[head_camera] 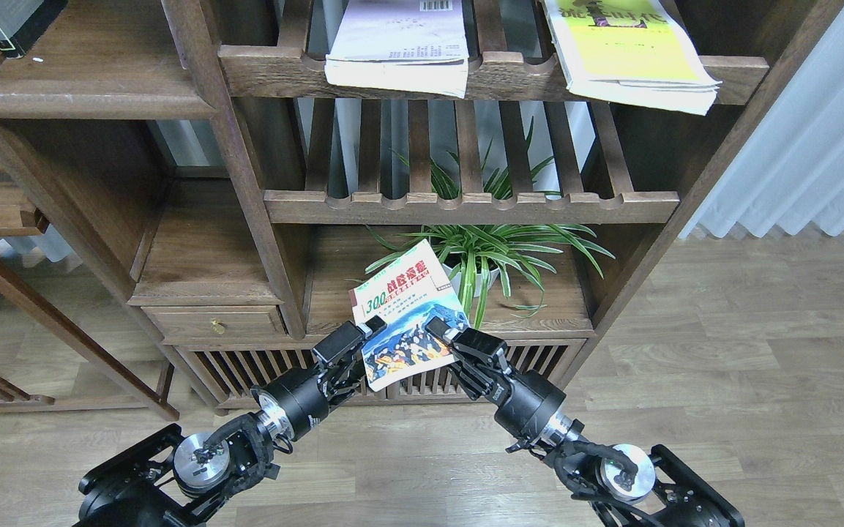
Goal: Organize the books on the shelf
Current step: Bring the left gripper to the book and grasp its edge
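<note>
I hold the thin paperback with the red title, the "300" and the crowd-and-mountain picture low in the middle of the frame, between both of my hands. My left hand pinches its left edge near the "300"; my right hand pinches the cover at its lower right, over the blue picture. The book is tilted, its long axis running from the lower centre up towards the upper left, its top corner reaching over the green spider plant in a white pot.

The solid dark-brown wooden shelf with the thick rounded front edge lies far up in the upper left of the frame, well apart from the book. So the coming move, as I judge it, goes up and to the left, and my left hand is the nearer one to lead.

The pale white-lavender paperback with a barcode and the yellow-green paperback with big black characters lie on the slatted rack at the top of the frame.
</note>
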Controlling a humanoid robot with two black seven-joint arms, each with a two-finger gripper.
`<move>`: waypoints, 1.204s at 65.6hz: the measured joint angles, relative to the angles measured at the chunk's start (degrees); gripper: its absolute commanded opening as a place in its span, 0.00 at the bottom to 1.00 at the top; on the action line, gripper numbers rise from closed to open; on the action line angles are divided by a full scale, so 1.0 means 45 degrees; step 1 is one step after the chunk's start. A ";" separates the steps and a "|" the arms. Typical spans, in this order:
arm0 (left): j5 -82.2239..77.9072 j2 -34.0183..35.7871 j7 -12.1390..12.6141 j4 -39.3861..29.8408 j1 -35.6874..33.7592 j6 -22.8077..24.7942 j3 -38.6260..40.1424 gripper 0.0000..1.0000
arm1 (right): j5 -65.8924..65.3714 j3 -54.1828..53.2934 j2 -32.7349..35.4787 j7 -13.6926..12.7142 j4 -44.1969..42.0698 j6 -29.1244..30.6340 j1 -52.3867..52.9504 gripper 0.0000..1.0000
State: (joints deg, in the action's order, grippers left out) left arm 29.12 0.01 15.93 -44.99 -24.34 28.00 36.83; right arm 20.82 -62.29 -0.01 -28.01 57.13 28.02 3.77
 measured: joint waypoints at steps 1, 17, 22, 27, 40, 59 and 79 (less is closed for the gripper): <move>0.0000 0.0000 0.0002 0.0000 0.0000 0.0000 -0.0007 1.00 | -0.0021 0.0003 0.0000 0.0000 -0.0010 0.0000 0.0000 0.03; 0.0012 -0.0001 -0.0050 -0.0063 -0.0088 -0.0003 -0.0036 0.85 | -0.0590 0.0015 0.0002 0.0000 -0.0418 0.0000 0.0043 0.03; 0.0013 -0.0001 -0.0163 -0.0108 -0.0109 -0.0003 -0.0021 0.73 | -0.0740 0.0015 0.0002 0.0000 -0.0521 0.0000 0.0055 0.03; 0.0015 -0.0001 -0.0395 -0.0151 -0.0114 -0.0003 -0.0014 0.60 | -0.0887 0.0015 0.0002 0.0004 -0.0564 0.0000 0.0061 0.03; 0.0066 -0.0001 -0.1000 -0.0172 -0.0136 -0.0003 -0.0004 0.49 | -0.1070 0.0015 0.0001 0.0003 -0.0623 0.0000 0.0084 0.03; 0.0356 -0.0003 -0.1128 -0.0060 -0.0132 -0.0002 -0.0043 0.04 | -0.1075 0.0033 0.0003 0.0005 -0.0554 -0.0001 0.0122 0.03; 0.1200 0.0000 -0.1004 0.0110 -0.0198 0.0006 -0.0372 0.02 | -0.1083 0.0036 0.0006 0.0005 -0.0553 -0.0008 0.0116 0.03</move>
State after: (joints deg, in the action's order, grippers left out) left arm 34.52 0.01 11.41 -44.50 -25.23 28.03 35.16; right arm 15.95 -62.13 0.02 -27.99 54.64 27.98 4.29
